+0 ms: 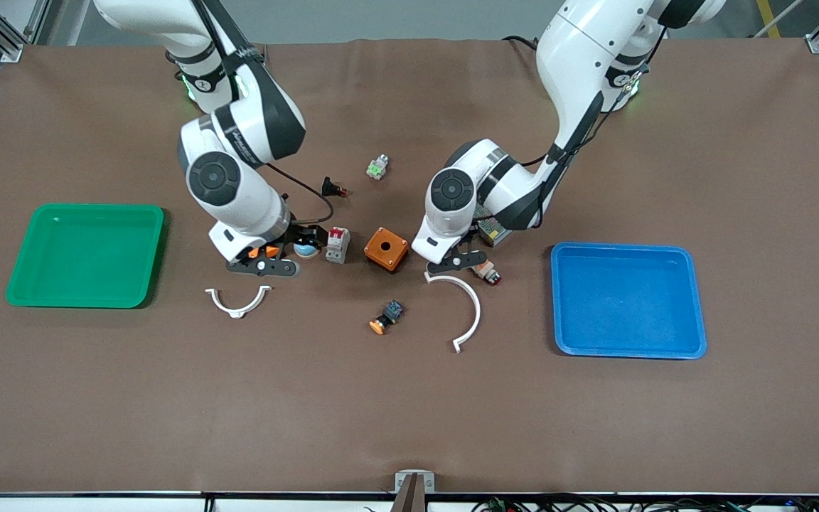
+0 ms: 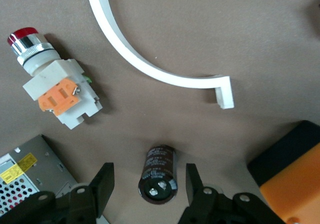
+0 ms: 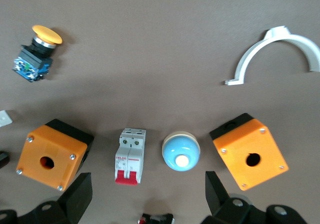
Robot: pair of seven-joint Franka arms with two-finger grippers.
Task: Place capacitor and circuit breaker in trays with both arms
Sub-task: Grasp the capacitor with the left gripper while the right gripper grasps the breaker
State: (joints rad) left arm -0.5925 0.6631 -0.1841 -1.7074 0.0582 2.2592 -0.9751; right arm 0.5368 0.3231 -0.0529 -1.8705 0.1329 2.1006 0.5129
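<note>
- Left gripper [image 2: 148, 188] is low over the table, fingers spread, nothing held. Capacitor [image 2: 158, 173] stands upright between them, beside the end of the large white arc [image 2: 150, 69].
- Right gripper [image 3: 149, 194] hangs fingers apart, empty, over the circuit breaker [image 3: 129, 155], which sits between an orange box [image 3: 52, 153] and a blue dome button [image 3: 181, 151].
- Left: drop straight and close across the round body; I'd expect it to tip over if hit off-centre.
- Right: shift off the dome before closing, or it gets pinched too.
- In the front view the left arm hides the capacitor. Green tray [image 1: 25, 284] and blue tray [image 1: 690, 299] stand at the table's ends; which takes which part isn't shown.
</note>
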